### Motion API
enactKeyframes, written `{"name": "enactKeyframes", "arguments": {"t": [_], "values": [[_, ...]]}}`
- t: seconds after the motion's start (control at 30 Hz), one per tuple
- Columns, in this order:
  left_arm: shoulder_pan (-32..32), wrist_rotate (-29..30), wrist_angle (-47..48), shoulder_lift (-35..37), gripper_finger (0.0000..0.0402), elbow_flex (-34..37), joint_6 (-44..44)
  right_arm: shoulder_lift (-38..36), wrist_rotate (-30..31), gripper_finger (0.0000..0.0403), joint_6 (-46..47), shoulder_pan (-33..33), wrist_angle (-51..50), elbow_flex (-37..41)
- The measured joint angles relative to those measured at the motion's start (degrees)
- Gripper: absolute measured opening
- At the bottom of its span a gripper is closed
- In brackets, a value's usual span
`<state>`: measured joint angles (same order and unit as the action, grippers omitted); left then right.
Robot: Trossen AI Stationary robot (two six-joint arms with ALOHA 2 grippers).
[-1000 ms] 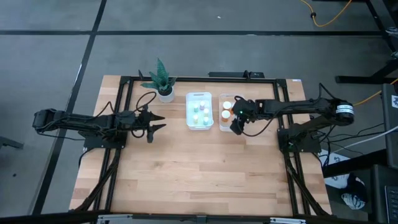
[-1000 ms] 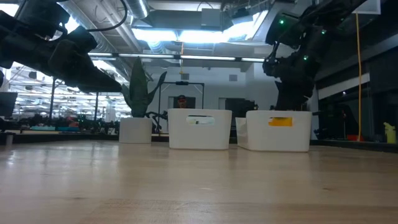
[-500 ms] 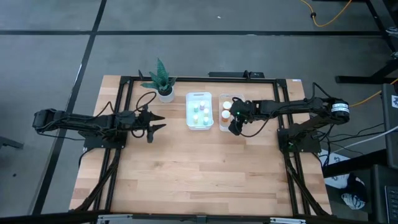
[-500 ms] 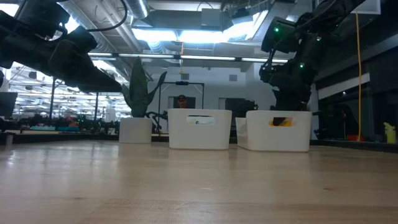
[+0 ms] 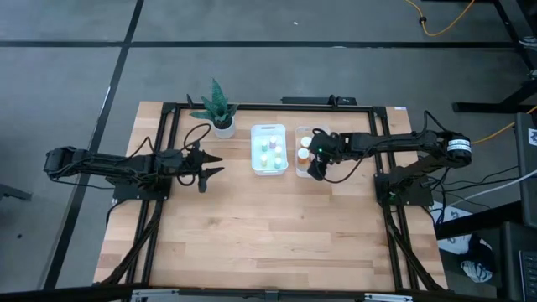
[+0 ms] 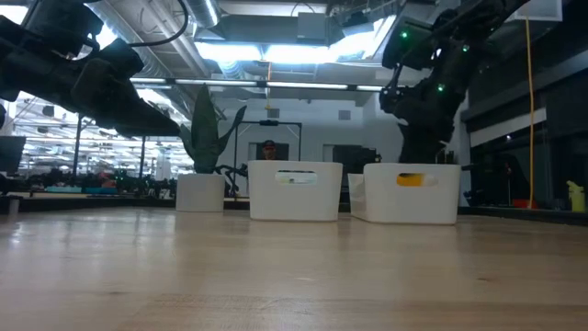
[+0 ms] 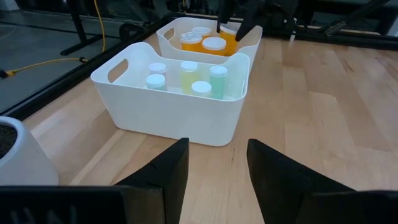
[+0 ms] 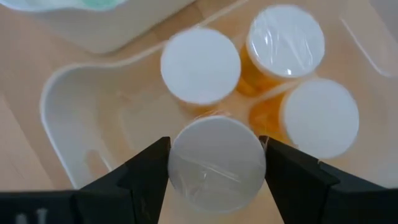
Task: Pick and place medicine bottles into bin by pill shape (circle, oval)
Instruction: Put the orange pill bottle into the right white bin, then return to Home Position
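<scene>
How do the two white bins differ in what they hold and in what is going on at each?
The left bin holds small pale bottles of mixed colours; the right bin holds larger orange bottles. No arm is at the left bin, while the right gripper grips a white-capped bottle over the right bin. The left gripper waits open, facing them. Both bins are white with cut-out handles.

The near half of the wooden table [image 5: 268,243] lies open, with clear passage between the arms. Along the far edge, a potted plant [image 5: 220,109] and two white bins [image 5: 269,171] stand side by side. The right bin [image 8: 56,118] is crowded: three amber bottles [image 8: 200,65] stand capped beside the right gripper [image 8: 216,163] and the bottle [image 8: 217,163] it clasps.
</scene>
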<state>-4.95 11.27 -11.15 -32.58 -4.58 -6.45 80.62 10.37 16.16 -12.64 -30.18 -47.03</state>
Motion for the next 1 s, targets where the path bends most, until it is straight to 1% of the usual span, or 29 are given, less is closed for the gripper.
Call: {"name": "enactKeyframes", "arguments": {"t": [0.13, 0.3, 0.43, 0.53, 0.7, 0.77, 0.87, 1.0], "values": [[0.0, 0.0, 0.0, 0.0, 0.0155, 0.0, 0.0, 0.0, 0.0, 0.0243, 1.3, 0.0, -2.6, 0.0], [0.0, 0.0, 0.0, 0.0, 0.0155, 0.0, 0.0, 0.0, 0.1, 0.0243, -0.9, 0.1, -2.4, 0.0], [0.0, 0.0, 0.0, 0.0, 0.0155, 0.0, 0.0, 0.0, 0.5, 0.0245, 0.0, 0.1, -1.9, 0.0], [0.0, 0.0, 0.0, 0.0, 0.0155, 0.0, 0.0, 0.0, 0.5, 0.0261, 1.4, 0.1, -1.8, 0.0], [0.0, 0.0, 0.0, 0.0, 0.0155, 0.0, 0.0, 0.0, 0.6, 0.031, 1.4, 0.1, -1.8, 0.0], [0.0, 0.0, 0.0, 0.0, 0.0155, 0.0, 0.0, 0.0, 0.6, 0.0323, 0.5, 0.1, -1.8, 0.0], [0.0, 0.0, 0.0, 0.0, 0.0155, 0.0, 0.0, 0.0, 0.6, 0.0329, 0.2, 0.1, -1.4, 0.0], [0.0, 0.0, 0.0, 0.0, 0.0155, 0.0, 0.0, 0.0, 0.6, 0.033, 2.7, 0.0, -1.6, -0.2]]}}
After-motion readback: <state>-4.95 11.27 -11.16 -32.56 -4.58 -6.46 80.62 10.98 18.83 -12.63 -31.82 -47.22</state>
